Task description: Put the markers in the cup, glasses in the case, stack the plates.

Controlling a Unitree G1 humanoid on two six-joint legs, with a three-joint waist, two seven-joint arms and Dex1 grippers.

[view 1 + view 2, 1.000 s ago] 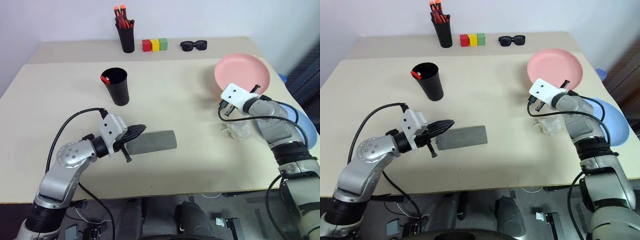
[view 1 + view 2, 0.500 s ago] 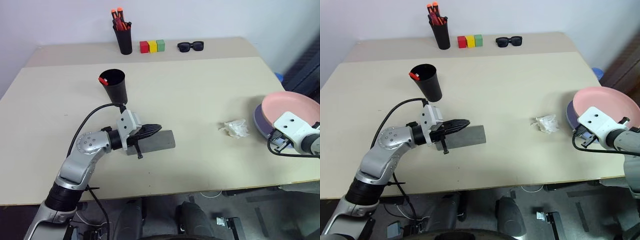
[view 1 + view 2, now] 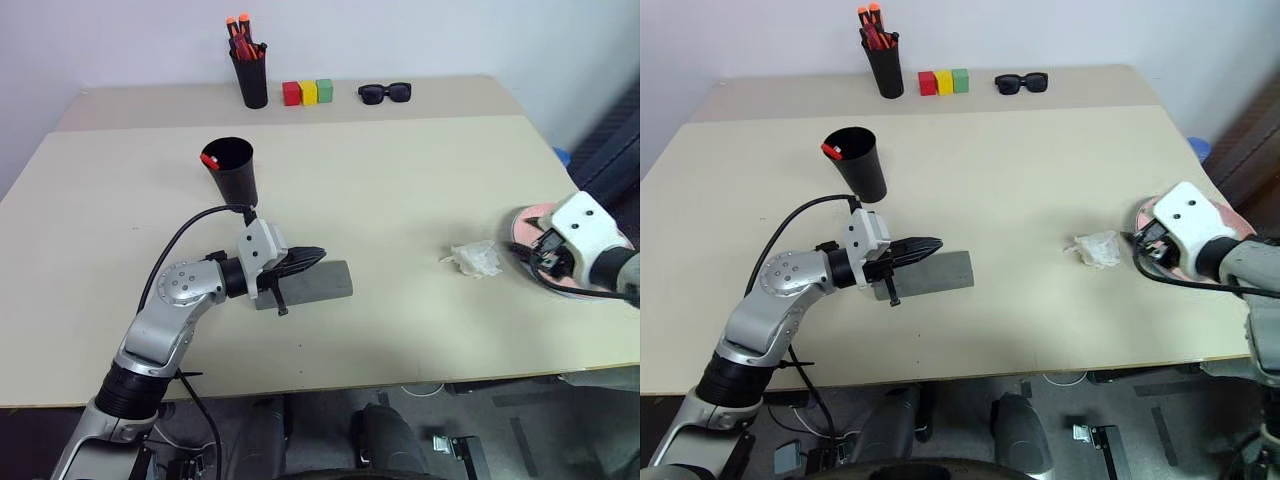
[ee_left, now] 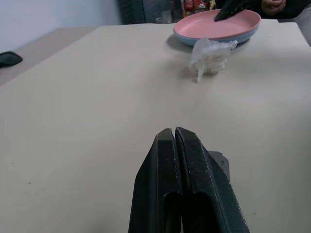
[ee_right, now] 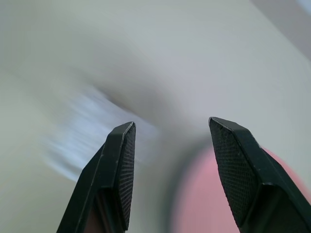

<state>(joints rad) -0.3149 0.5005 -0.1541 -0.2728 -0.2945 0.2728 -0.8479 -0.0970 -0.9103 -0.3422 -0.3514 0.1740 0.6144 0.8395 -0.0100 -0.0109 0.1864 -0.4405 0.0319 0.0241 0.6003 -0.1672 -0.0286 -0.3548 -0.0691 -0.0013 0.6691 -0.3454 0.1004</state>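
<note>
Right claw point(image 5: 167, 160) spread apart, gripping nothing, over the left rim of the pink plate point(image 4: 221, 23), which sits on the blue plate point(image 4: 214, 40) at the table's point(image 3: 400, 200) right edge beside a crumpled white wrapper point(image 3: 476, 259). Left claw point(image 4: 174, 145) pressed fully closed, empty, lying over the shut grey case point(image 3: 318, 283) near the middle, with the black cup point(image 3: 233, 172) behind it holding a red marker point(image 3: 209, 159). Best to lift the right claw straight up and clear so the stack stays square, and keep the left one steady on the lid.

l gripper point(image 4: 174, 133) fingers pressed together, r gripper point(image 5: 171, 127) fingers apart
</note>
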